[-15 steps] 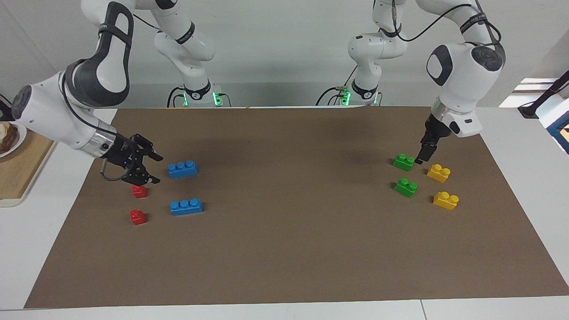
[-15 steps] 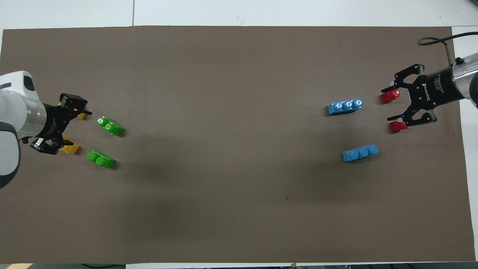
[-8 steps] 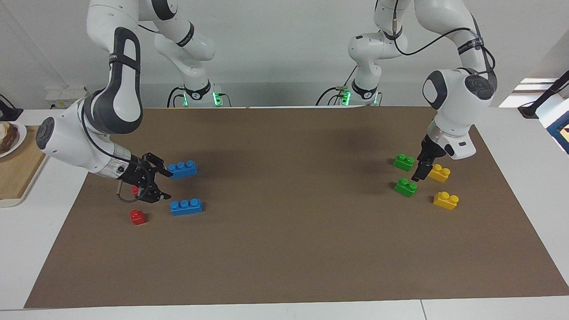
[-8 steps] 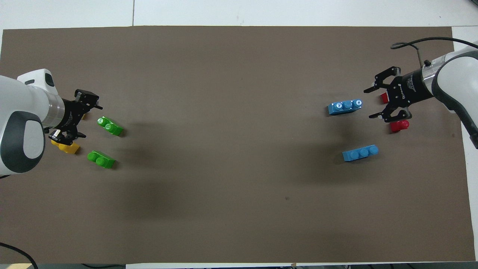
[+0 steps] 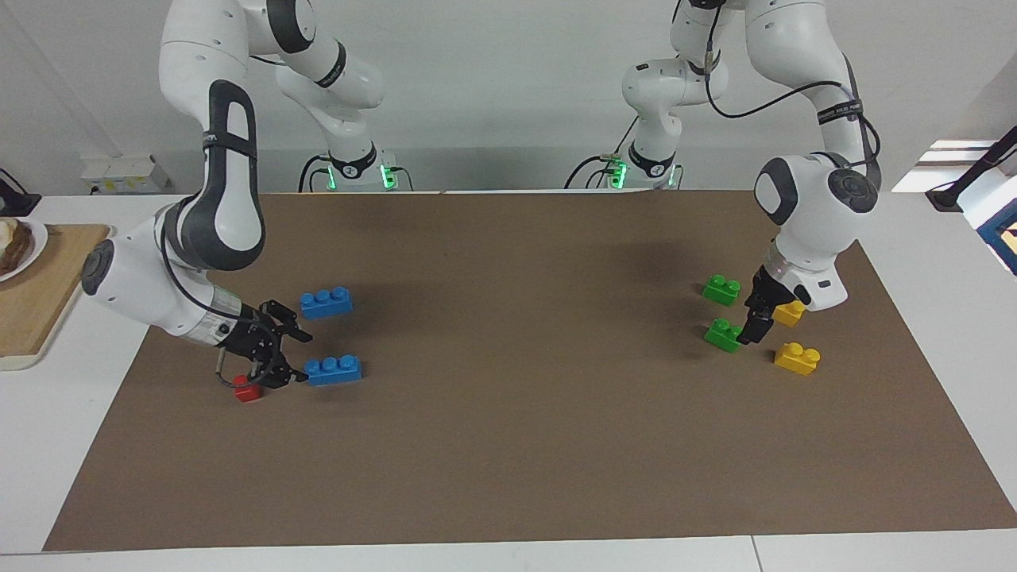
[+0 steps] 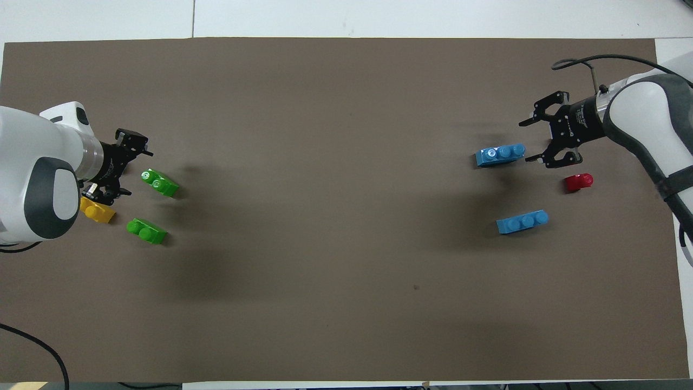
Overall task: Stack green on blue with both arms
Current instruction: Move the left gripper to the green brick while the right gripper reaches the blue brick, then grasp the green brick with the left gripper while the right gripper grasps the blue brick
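Two blue bricks lie toward the right arm's end of the table, one (image 5: 326,302) (image 6: 522,221) nearer to the robots than the other (image 5: 334,369) (image 6: 501,154). My right gripper (image 5: 307,358) (image 6: 524,142) hangs low and open, its jaws at the end of the farther blue brick, holding nothing. Two green bricks lie toward the left arm's end, one nearer (image 5: 721,289) (image 6: 146,231) and one farther (image 5: 725,334) (image 6: 159,183). My left gripper (image 5: 751,330) (image 6: 139,172) is open and empty, close beside the farther green brick.
One red brick (image 6: 578,182) lies beside the blue ones, and another (image 5: 246,391) peeks out under the right gripper. Two yellow bricks (image 5: 797,357) (image 5: 789,312) sit by the left gripper. A wooden board (image 5: 32,294) with a plate (image 5: 16,246) stands off the brown mat.
Both grippers moved away from the robots and lower. The right came down beside the farther blue brick. The left came down beside the farther green brick.
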